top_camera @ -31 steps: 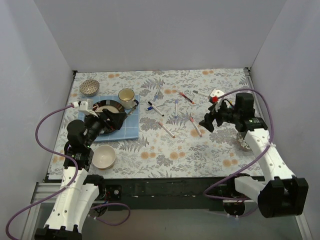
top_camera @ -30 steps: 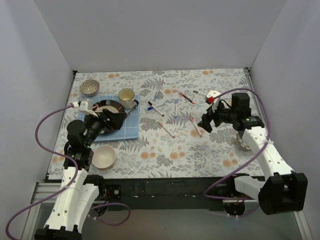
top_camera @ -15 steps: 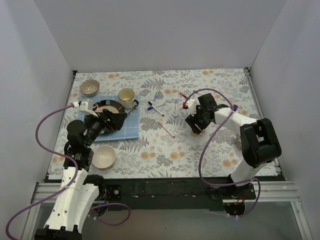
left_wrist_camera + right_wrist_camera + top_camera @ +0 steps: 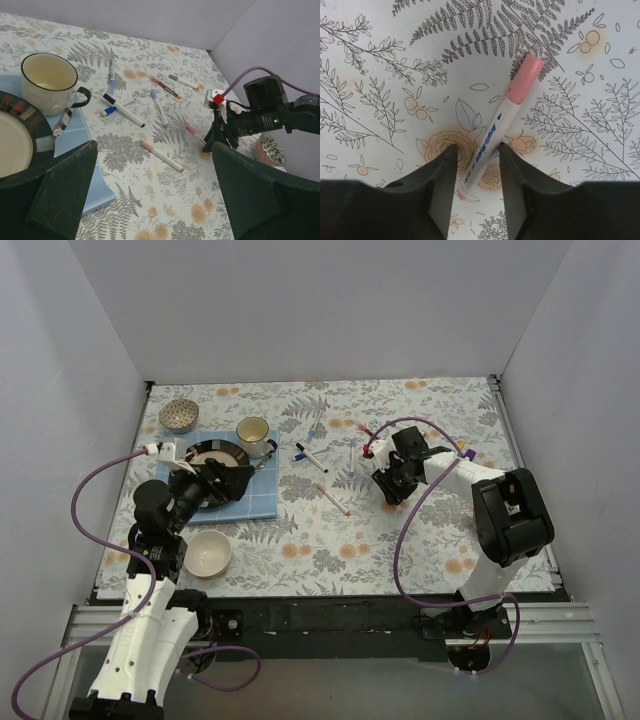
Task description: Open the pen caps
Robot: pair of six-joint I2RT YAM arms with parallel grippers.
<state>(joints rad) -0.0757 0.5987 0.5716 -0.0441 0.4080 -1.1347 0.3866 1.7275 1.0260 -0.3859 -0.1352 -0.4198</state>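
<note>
Right wrist view: the right gripper (image 4: 476, 150) is down at the tablecloth over a pink-capped pen (image 4: 492, 135); its two fingers (image 4: 440, 185) are parted and straddle the tail end of the white barrel, with a sliver of cloth showing on each side, so nothing is clamped; the pink cap (image 4: 525, 75) lies clear beyond the fingertips. Taking the mug (image 4: 253, 435) as the mark, this pen lies well to its right, with the other pens (image 4: 311, 457) scattered between mug and gripper. The left gripper (image 4: 155, 200) hangs just on the near side of the mug, over the plate (image 4: 15, 145); its jaws are spread wide and hold nothing.

The pen looks light, stiff and smooth-sided; being round, it will likely roll or skid if nudged from one side, so the fingers should close squarely across the barrel. The cap is probably a snug push fit; one gripper would best hold the barrel just short of the cap, and the other pinch the cap itself and pull straight along the pen's length. The cap is small, so a shallow pinch may slip off.
</note>
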